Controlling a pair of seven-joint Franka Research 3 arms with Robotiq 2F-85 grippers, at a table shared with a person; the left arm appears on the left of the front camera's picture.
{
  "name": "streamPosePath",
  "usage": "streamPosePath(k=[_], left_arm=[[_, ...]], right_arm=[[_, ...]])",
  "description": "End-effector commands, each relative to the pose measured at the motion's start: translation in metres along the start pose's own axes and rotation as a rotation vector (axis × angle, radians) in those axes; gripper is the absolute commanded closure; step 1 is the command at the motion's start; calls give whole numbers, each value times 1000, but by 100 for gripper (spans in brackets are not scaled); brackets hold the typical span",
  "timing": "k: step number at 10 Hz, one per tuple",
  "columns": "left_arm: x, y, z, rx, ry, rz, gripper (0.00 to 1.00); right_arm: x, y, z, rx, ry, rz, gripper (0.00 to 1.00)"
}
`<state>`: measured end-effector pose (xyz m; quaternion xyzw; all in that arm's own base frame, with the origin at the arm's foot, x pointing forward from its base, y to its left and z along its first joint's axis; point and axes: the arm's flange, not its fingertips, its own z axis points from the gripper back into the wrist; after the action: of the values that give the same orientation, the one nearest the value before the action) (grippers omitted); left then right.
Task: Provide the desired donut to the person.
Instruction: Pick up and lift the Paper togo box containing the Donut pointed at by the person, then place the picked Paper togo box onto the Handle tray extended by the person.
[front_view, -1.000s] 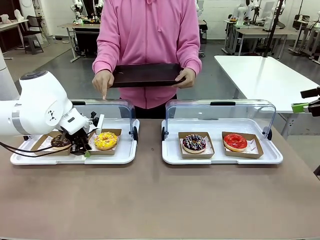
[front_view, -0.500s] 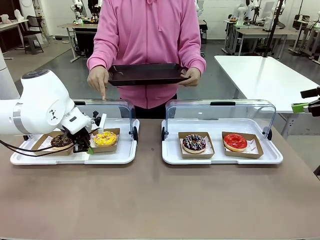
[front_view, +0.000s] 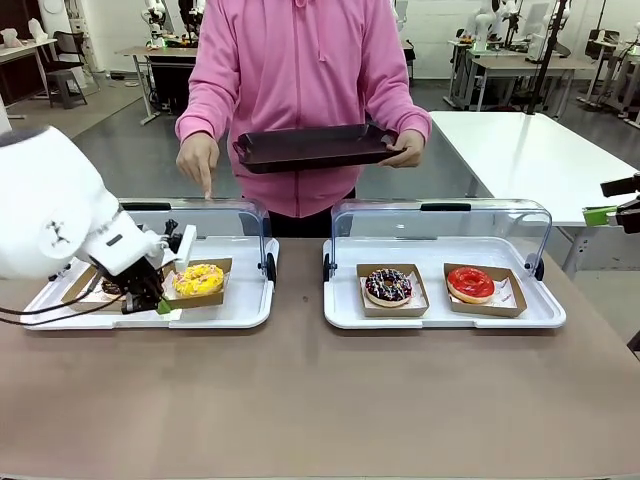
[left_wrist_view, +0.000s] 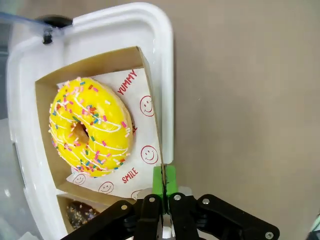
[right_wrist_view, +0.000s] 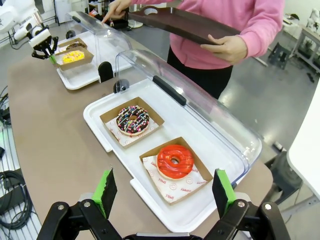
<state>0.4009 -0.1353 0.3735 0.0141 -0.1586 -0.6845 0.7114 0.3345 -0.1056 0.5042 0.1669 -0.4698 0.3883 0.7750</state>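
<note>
Shifted left since a second ago, the yellow donut (front_view: 198, 279) in its box (front_view: 205, 299) sits over the left tray (front_view: 245, 300); beyond it the person (front_view: 300, 60) holds a dark tray (front_view: 315, 147). Left wrist: the left gripper (left_wrist_view: 164, 186) is clamped on the box wall, with the donut just beside it. Right wrist: the right gripper (right_wrist_view: 164, 192) is wide open and empty.

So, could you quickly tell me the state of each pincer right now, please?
Left pincer: closed on the wall of the yellow donut's cardboard tray.
Right pincer: open, holding nothing.
</note>
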Motion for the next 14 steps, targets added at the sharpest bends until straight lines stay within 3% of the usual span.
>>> streamPosePath(k=[1, 2, 3, 5, 7, 8, 9, 14], left_arm=[[-17, -74, 42, -40, -49, 54, 100], [-19, -95, 65, -49, -91, 57, 100], [-22, -112, 91, 4, -72, 82, 100], [-23, -135, 141, -76, -120, 60, 100], [-26, -137, 161, -18, -90, 56, 100], [-29, -132, 156, -33, -73, 88, 100], [1, -76, 196, -44, -105, 47, 100], [1, -76, 196, -44, -105, 47, 100]], right_arm=[[-1, -2, -3, 9, -22, 3, 0], [-1, -2, -3, 9, -22, 3, 0], [-1, -2, -3, 9, -22, 3, 0], [-1, -2, -3, 9, -22, 3, 0], [-1, -2, -3, 9, -22, 3, 0], [-1, -2, -3, 9, -22, 3, 0], [-1, -2, -3, 9, -22, 3, 0], [-1, -2, -3, 9, -22, 3, 0]])
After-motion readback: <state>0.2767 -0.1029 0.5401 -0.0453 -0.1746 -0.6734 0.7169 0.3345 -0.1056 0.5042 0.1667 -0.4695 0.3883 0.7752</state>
